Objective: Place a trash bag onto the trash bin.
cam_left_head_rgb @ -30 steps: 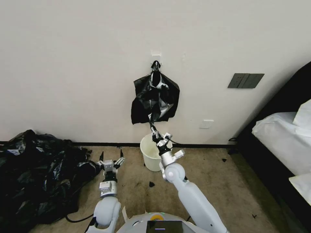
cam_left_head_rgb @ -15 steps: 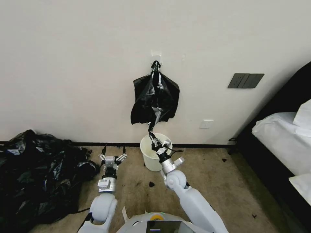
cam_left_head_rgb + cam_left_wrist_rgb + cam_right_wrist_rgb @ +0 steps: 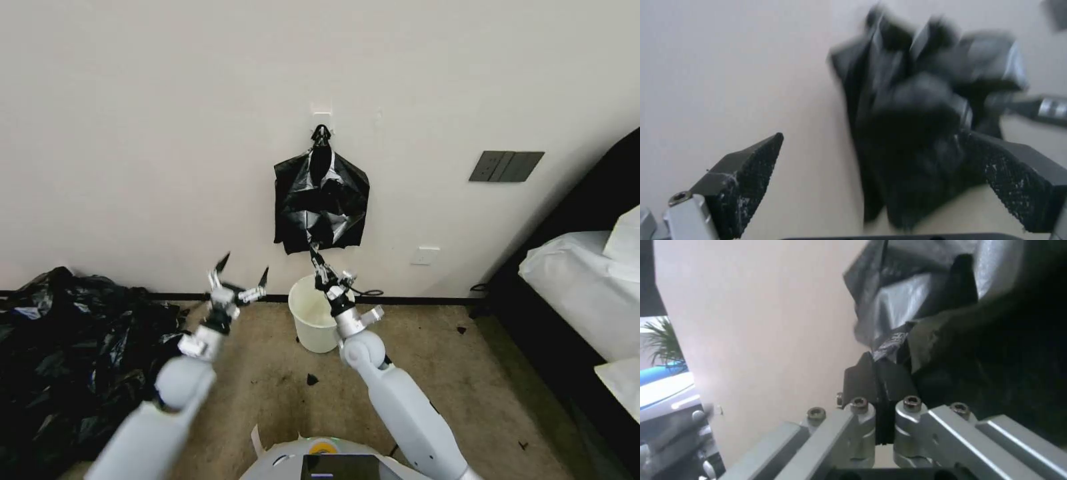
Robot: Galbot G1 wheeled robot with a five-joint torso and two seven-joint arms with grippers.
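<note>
Trash bag [image 3: 321, 212]: a glossy black bag is hanging from a small white hook [image 3: 321, 109] on the wall, at upper centre of the head view, directly above the bin. Its bottom edge is being pinched; in the right wrist view the plastic [image 3: 925, 300] is bunching just past the fingertips.
Trash bin [image 3: 313, 323]: a cream-white round bin is standing on the tan carpet against the wall, centre of the head view, open and with no bag on it.
Right gripper [image 3: 316, 259]: reaching up over the bin, its fingers are clamping tightly on the bag's lowest corner.
Left gripper [image 3: 241, 269]: raised at left of centre, apart from the bag, its black fingers are spreading wide with nothing between them; its wrist view is looking at the bag [image 3: 925, 126] ahead.
Heap of bags [image 3: 73, 360]: black plastic is lying piled at lower left.
Writing: no readable label or brand anywhere.
</note>
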